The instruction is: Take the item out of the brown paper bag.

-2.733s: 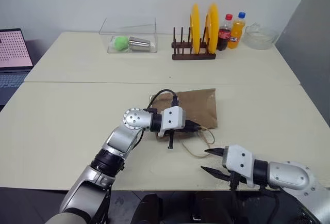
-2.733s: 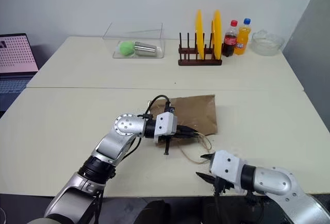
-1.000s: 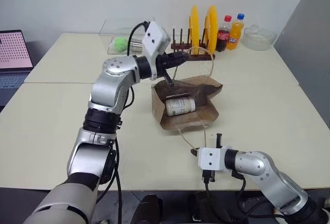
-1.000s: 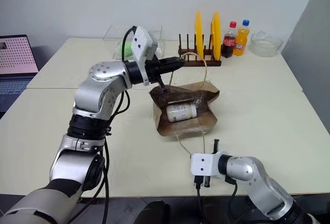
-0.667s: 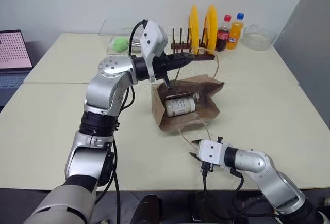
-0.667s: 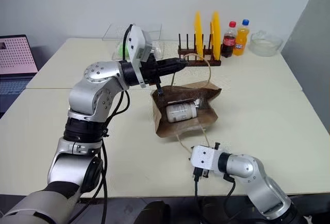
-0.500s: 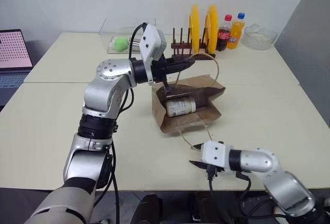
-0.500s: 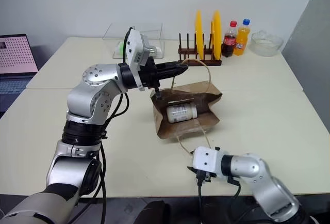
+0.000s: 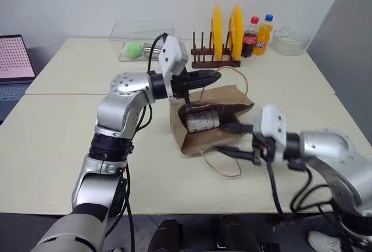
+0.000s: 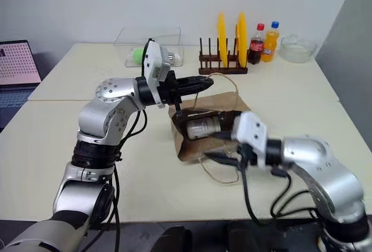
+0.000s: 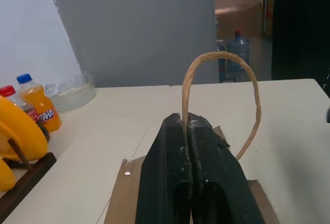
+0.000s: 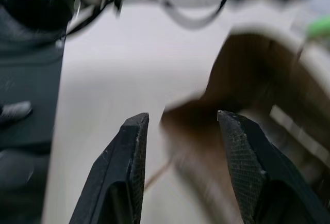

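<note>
1. While the left gripper (image 9: 214, 76) is closed on a loop handle (image 11: 219, 61) of the brown paper bag (image 9: 224, 129), the right gripper (image 9: 232, 140) stands open at the bag's mouth.
2. The item (image 9: 202, 121) lies inside the bag; its label is unreadable.
3. Behind the bag stand a plate rack (image 9: 216, 61) and two bottles (image 9: 257, 34).

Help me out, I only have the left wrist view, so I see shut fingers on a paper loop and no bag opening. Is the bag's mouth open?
Observer: Yes. The left gripper holds one handle up, and the brown bag gapes toward the robot.
Operator: Is the can visible inside?
Observer: Yes, the can lies on its side in the mouth.
Operator: Where is the other gripper?
Observer: The right gripper is open, pointing at the mouth, not yet on the can.
</note>
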Controlling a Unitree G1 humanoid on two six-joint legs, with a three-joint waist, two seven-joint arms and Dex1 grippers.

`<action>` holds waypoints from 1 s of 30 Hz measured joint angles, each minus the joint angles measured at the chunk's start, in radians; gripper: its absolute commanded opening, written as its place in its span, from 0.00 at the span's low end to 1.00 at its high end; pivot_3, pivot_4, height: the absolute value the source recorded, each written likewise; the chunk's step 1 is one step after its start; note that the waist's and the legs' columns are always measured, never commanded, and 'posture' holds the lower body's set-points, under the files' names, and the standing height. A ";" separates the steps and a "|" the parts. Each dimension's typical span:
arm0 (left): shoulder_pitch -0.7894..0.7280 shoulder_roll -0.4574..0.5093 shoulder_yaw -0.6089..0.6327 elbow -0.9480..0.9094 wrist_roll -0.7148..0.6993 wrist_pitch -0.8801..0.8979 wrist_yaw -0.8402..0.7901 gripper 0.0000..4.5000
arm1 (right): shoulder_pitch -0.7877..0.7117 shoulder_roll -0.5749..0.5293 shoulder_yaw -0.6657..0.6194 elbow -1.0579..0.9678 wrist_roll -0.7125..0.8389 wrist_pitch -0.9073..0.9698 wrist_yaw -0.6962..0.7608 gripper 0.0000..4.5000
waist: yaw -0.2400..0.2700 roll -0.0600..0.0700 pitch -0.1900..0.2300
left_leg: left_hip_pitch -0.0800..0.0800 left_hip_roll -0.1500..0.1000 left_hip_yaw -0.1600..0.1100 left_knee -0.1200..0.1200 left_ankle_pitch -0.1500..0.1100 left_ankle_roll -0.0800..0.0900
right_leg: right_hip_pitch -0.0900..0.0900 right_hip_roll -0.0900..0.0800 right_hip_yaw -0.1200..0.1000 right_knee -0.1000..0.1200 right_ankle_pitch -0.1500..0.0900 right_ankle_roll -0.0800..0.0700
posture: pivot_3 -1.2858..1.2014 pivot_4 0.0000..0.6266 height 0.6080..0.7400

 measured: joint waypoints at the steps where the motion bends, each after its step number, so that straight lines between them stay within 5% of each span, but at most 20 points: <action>1: 0.000 0.000 0.001 0.002 0.000 -0.001 0.006 0.00 | -0.028 0.006 0.041 0.031 -0.021 -0.007 -0.020 0.49 | 0.000 0.000 0.000 | 0.000 0.000 0.000 0.000 0.000 0.000 | 0.000 0.000 0.000 0.000 0.000 0.000 | 0.52 0.24 1.00; 6: -0.003 -0.002 0.011 0.004 0.000 -0.019 0.037 0.00 | -0.116 0.009 0.283 0.281 -0.261 -0.151 -0.096 0.53 | 0.006 0.000 0.000 | -0.007 -0.001 0.002 0.002 0.002 -0.004 | -0.006 -0.001 0.002 -0.001 0.003 -0.005 | 0.52 0.24 1.00; 13: -0.005 0.001 0.020 0.003 -0.005 -0.020 0.049 0.00 | -0.195 0.036 0.405 0.470 -0.480 -0.331 -0.148 0.99 | 0.005 0.000 0.000 | -0.010 -0.001 0.003 0.002 0.002 -0.004 | -0.011 -0.001 0.003 0.001 0.003 -0.005 | 0.52 0.24 1.00; 30: -0.010 0.011 0.026 0.010 -0.008 -0.037 0.044 0.00 | -0.402 0.114 0.627 0.819 -0.903 -0.561 -0.080 0.99 | 0.000 0.000 0.000 | -0.009 -0.001 0.004 0.002 0.003 -0.004 | -0.011 0.000 0.003 0.002 0.004 -0.006 | 0.52 0.24 1.00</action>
